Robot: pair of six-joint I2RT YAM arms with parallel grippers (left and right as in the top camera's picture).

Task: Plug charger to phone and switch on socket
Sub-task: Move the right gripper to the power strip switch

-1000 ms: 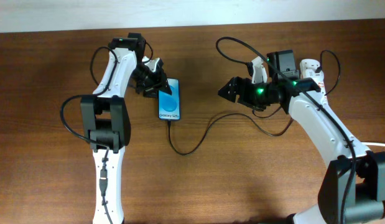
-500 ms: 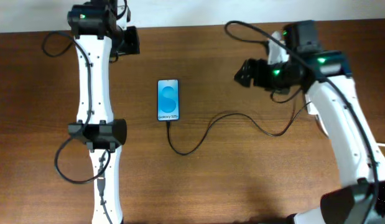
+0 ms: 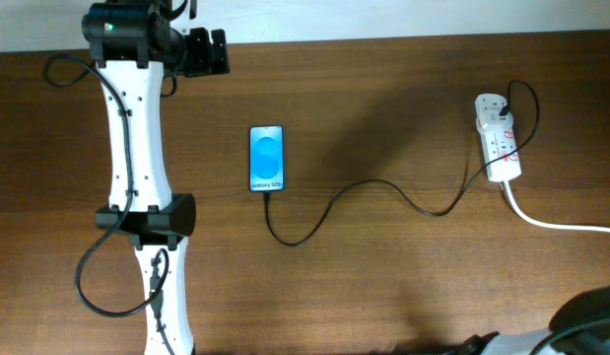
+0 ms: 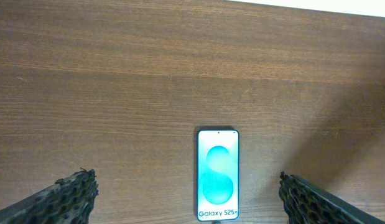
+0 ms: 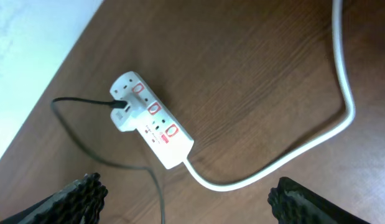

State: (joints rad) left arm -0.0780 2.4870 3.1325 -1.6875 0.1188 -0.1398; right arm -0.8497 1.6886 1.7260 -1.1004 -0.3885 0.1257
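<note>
The phone (image 3: 267, 158) lies flat on the wooden table, its blue screen lit. The black charger (image 3: 373, 181) runs from the phone's lower edge in a loop across to the white socket (image 3: 498, 138) at the far right. My left gripper (image 3: 208, 52) hangs at the back left, well away from the phone. In the left wrist view the left gripper (image 4: 186, 185) stands open high above the phone (image 4: 218, 175), holding nothing. The right gripper (image 5: 187, 190) is open above the socket (image 5: 152, 121), where the charger (image 5: 120, 107) is plugged in. I cannot tell how the red switches stand.
The socket's thick white cord (image 3: 561, 224) trails off the right edge and curves wide in the right wrist view (image 5: 304, 149). The left arm (image 3: 132, 148) stretches along the left side. The table's back edge meets a white wall (image 3: 383, 15).
My left gripper left the phone, swung to the back left and opened wide. The right arm pulled back out of the overhead view, uncovering the socket. Phone and charger have not moved.
</note>
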